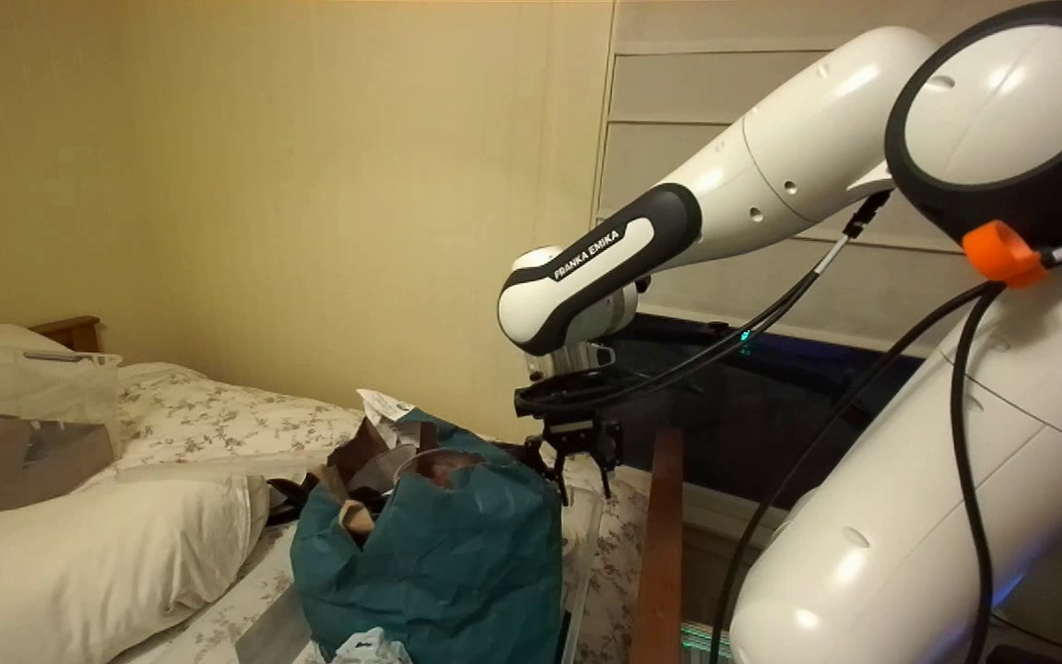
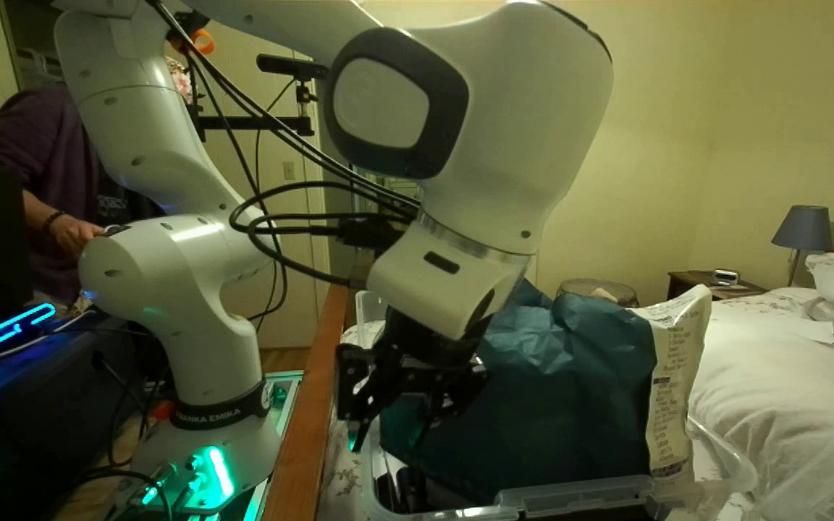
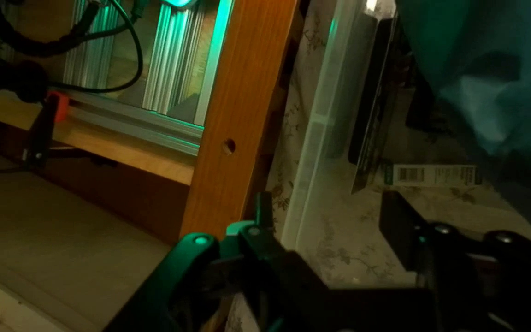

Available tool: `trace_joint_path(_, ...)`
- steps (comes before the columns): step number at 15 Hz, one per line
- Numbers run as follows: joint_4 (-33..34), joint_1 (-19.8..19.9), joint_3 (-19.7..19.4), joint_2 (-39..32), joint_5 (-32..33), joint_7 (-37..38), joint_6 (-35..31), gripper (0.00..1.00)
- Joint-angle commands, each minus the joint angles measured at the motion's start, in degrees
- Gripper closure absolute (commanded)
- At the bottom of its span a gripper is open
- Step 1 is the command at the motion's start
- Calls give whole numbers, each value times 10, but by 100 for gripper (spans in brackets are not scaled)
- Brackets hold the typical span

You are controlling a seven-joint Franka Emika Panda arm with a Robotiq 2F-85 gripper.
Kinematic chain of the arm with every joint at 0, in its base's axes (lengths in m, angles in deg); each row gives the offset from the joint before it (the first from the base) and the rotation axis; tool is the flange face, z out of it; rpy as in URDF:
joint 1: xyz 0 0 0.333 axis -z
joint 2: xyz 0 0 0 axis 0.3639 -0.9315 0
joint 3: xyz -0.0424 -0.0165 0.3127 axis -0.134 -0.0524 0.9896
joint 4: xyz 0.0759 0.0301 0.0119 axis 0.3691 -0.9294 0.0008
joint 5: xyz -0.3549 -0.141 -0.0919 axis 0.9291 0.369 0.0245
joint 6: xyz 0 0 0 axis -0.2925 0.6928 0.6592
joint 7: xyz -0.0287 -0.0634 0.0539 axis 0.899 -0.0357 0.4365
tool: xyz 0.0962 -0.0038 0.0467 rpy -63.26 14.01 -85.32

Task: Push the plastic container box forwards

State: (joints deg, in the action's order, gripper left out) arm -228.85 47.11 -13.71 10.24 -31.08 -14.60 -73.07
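Robotiq gripper (image 3: 327, 208), black, foremost in the wrist view: jaws spread, nothing grasped. Plastic container box (image 3: 318, 127), clear, one: on the floral bedspread (image 3: 288, 138), extending from the gripper toward one o'clock; rim seen between the fingertips, contact not discernible. Teal-green bag (image 3: 505, 106), one: standing in the box, two o'clock. Wooden rail (image 3: 251, 69), one: eleven o'clock, apart from the box. Step in hand, as judged: lining up at the rail-side wall for the push. Next move, likely: lower against that wall, then press away from the rail.
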Motion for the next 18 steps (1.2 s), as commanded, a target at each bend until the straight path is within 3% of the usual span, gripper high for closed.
trace_joint_path(1, -29, -8, 2, 5, 0, 15, 21, 68)
trace_joint_path(2, -36, -10, 3, 4, -1, 16, 24, 74)
trace_joint_path(3, -44, -15, 5, 3, -6, 17, 25, 66)
trace_joint_path(4, -51, -21, 9, 4, -11, 19, 24, 70)
trace_joint_path(5, -57, -29, 12, 5, -20, 19, 21, 66)
trace_joint_path(7, -62, -46, 21, 5, -45, 23, 10, 87)
trace_joint_path(8, -62, -54, 26, 5, -59, 24, 7, 86)
trace_joint_path(9, -60, -61, 29, 4, -66, 29, 9, 95)
trace_joint_path(12, -58, -63, 31, 3, -67, 44, 6, 94)
trace_joint_path(14, -53, -60, 30, 8, -60, 51, 11, 85)
trace_joint_path(18, -45, -57, 27, 28, -61, 50, 19, 91)
